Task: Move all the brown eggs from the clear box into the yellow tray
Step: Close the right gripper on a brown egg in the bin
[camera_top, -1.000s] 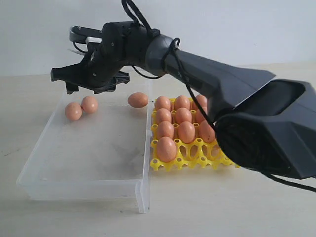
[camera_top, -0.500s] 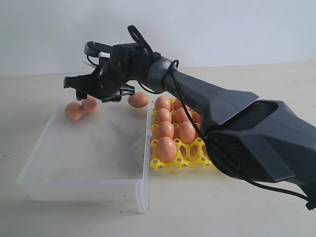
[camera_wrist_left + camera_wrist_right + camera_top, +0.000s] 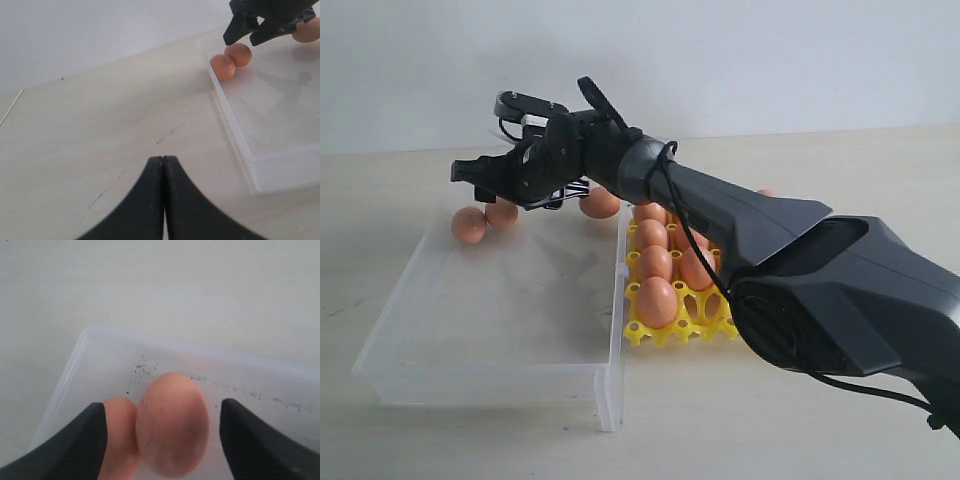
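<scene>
Two brown eggs lie touching in the far left corner of the clear box, and a third egg rests by its far right wall. The yellow tray beside the box holds several eggs. My right gripper reaches across and hovers open just above the corner pair. In the right wrist view one egg sits between the spread fingers of that gripper, the other egg against one finger. My left gripper is shut and empty over bare table, outside the box.
The left wrist view shows the box's near wall and the same corner eggs under the right gripper. The right arm stretches over the tray, hiding its right cups. The pale tabletop surrounds the box.
The right gripper has moved lower and farther back toward the two eggs in the box's far left corner. The eggs have not moved.
</scene>
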{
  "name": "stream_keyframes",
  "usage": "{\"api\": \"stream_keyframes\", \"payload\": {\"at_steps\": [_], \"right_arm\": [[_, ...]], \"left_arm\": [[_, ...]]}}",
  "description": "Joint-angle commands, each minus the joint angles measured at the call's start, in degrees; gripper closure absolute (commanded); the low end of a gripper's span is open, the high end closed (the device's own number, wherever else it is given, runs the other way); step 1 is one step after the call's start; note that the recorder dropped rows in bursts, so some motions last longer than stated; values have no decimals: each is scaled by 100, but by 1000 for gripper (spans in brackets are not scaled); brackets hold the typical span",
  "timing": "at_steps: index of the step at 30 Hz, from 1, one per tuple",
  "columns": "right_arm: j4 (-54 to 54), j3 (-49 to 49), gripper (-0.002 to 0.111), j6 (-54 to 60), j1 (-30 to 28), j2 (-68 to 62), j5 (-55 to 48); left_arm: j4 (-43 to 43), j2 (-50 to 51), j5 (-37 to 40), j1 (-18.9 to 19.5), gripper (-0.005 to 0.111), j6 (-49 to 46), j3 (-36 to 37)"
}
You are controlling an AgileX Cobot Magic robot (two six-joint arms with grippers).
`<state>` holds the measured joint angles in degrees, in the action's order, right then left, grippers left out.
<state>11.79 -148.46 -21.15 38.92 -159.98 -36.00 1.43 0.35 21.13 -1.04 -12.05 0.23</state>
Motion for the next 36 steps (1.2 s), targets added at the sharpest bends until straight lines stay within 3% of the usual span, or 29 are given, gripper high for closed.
{"api": "stream_keyframes", "payload": {"at_steps": [1,25,30,34,36], "right_arm": [[9,-45,46,8,-25,-69,172],[514,-45,50,619,-25,-206,27],[468,-58,77,619,-25,-206,97],[463,-58,108,729,-25,-206,79],[463,-58,108,779,-25,-194,66]], "left_arm": [[0,-35,-43,-11,107,43,-23],[0,-35,-43,-11,107,32,-23],[0,-35,-43,-11,107,32,-23],[0,-35,-43,-11,107,32,-23],[0,-35,-43,-11,107,32,-23]]}}
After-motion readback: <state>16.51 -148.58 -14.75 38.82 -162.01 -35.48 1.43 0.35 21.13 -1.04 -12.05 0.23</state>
